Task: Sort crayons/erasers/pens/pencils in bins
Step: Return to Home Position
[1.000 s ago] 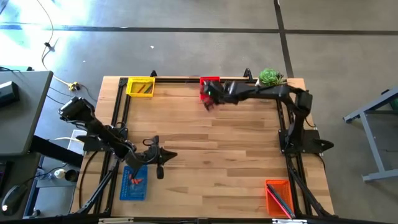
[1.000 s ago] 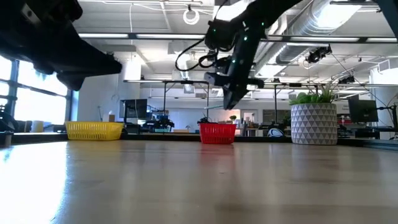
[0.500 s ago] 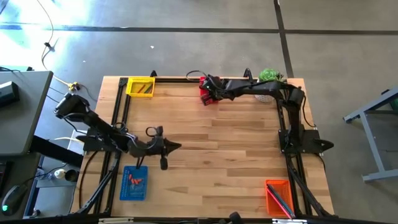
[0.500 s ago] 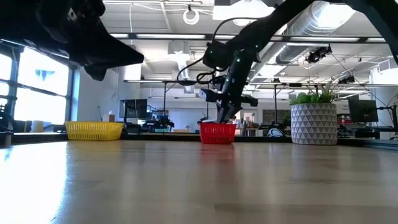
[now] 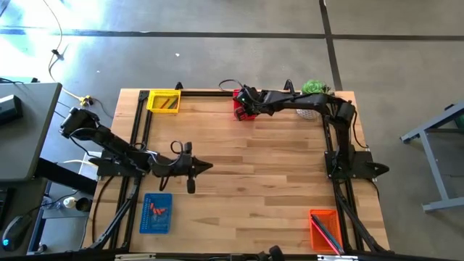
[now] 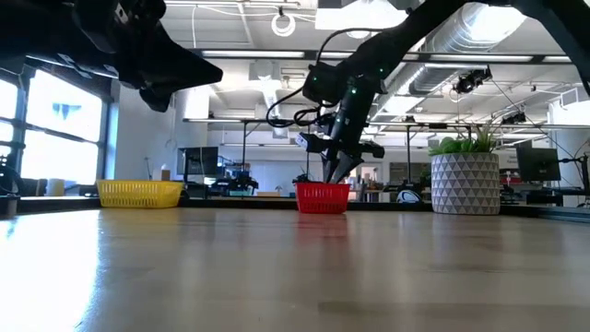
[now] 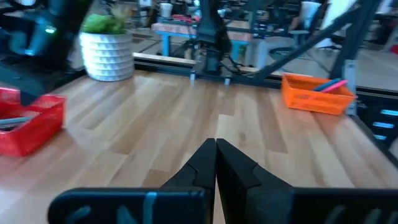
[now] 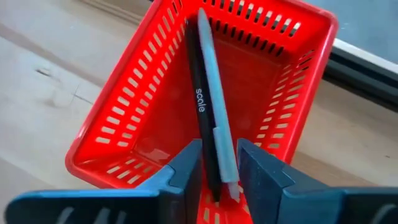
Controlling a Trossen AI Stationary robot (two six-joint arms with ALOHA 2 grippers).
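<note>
Wooden table (image 5: pixel 246 188) first: bare across the middle, with the four bins pushed out to its edges, probably to leave both arms room to swing. Yellow bin (image 5: pixel 151 98) and red bin (image 8: pixel 118 118) along the far edge, blue bin (image 5: pixel 165 225) at the near left, orange bin (image 5: pixel 314 215) at the near right corner. White plant pot (image 5: pixel 315 89) at the far right corner, no part of the sorting.

Right arm next: stretched along the far edge to reach the red bin. Puts the right gripper (image 8: pixel 219 152) just above that bin, pointing down into it. Shows the fingers a narrow way apart, seemingly clamping neither pen below. Reads as an empty hand with the grasp of the pens still to come.

Left arm: held up over the left part of the table, clear of every bin. Carries the left gripper (image 7: pixel 216 152) pressed closed, fingertip against fingertip, nothing between. Looks like a waiting pose, out of the right arm's way.

Smallest last: a black pen (image 8: pixel 198 106) and a light blue pen (image 8: pixel 216 106) side by side, touching, inside the red bin. Reach up to one end wall's rim, apparently too long to lie flat. Pencil-like sticks (image 7: pixel 333 84) in the orange bin and small reddish pieces (image 5: pixel 158 210) in the blue one, too small to name. No loose item to be seen on the table.
</note>
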